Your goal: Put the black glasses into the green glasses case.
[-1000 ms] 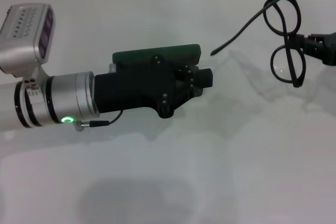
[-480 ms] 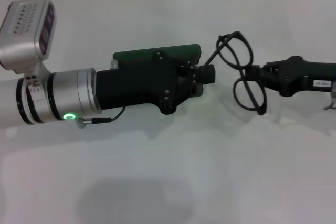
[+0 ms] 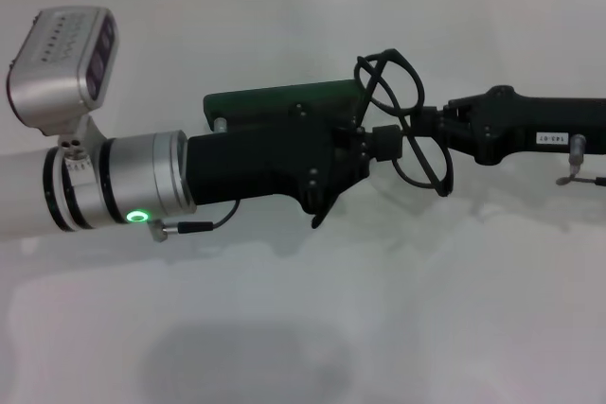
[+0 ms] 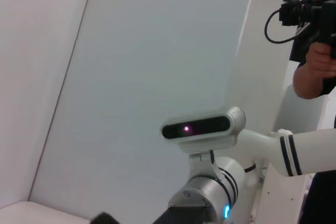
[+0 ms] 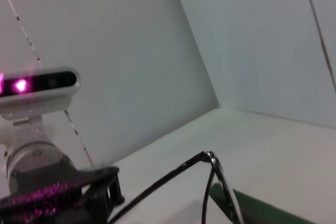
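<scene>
Where the head view looks down on the pale white tabletop [image 3: 398,309], the left arm reaches in from the left, its black left pincer [image 3: 374,144] lying over the dark green rectangular hard glasses case [image 3: 275,101], of which only the far edge and one rounded corner show behind the pincer body. This pincer is clenched. From the right comes the black right pincer [image 3: 431,127], clenched on the thin black-framed round-lens glasses [image 3: 402,125] at the bridge between the two lenses. The glasses hang tilted above the tabletop, one lens toward the case's near corner and the other lower, just beside the tip of the left pincer; their slender temple arms cross over the case's corner. The silver wrist of the left arm [image 3: 118,186] shows a small green light, and a grey camera block [image 3: 62,68] sits on it.

In the left wrist view the case and glasses do not appear; it shows a pale wall, the right arm's grey wrist camera [image 4: 202,128] with a pink light, and at the edge a person's hand [image 4: 315,72] holding a dark device.

In the right wrist view the black glasses [image 5: 212,182] show as a thin frame and a long temple arm stretching away, with a strip of the green case [image 5: 262,211] just beyond them. The left arm's wrist camera [image 5: 39,90] glows pink farther off, above the dark left pincer body [image 5: 63,198].
</scene>
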Motion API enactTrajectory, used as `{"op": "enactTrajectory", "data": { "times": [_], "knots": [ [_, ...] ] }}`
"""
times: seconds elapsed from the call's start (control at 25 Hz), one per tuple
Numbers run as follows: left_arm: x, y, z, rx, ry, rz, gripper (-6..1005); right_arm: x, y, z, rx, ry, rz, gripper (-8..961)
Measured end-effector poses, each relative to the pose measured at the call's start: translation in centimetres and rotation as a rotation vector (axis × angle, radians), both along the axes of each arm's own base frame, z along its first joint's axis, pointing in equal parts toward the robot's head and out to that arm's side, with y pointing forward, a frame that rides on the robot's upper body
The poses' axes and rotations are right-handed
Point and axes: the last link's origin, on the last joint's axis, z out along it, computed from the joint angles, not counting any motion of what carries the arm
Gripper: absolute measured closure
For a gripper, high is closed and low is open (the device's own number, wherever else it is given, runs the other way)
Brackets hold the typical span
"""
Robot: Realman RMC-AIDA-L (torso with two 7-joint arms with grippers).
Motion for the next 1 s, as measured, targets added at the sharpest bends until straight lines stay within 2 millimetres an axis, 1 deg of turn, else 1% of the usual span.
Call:
{"op": "enactTrajectory", "data": {
  "times": [0.28, 0.64, 1.0],
  "knots": [
    [0.8, -0.2, -0.9, -0.041, -0.016, 0.005, 995, -0.9, 0.3, 0.2, 0.013, 0.034, 0.022, 891],
    [0.9, -0.2, -1.3, -0.058, -0.019, 0.019, 994, -2.9, 0.7, 0.0, 0.016, 0.077, 0.095, 891],
    [1.4, -0.3, -1.8, -0.080, -0.024, 0.019, 994, -3.8, 0.4, -0.2, -0.001, 0.095, 0.142, 891]
  ]
}}
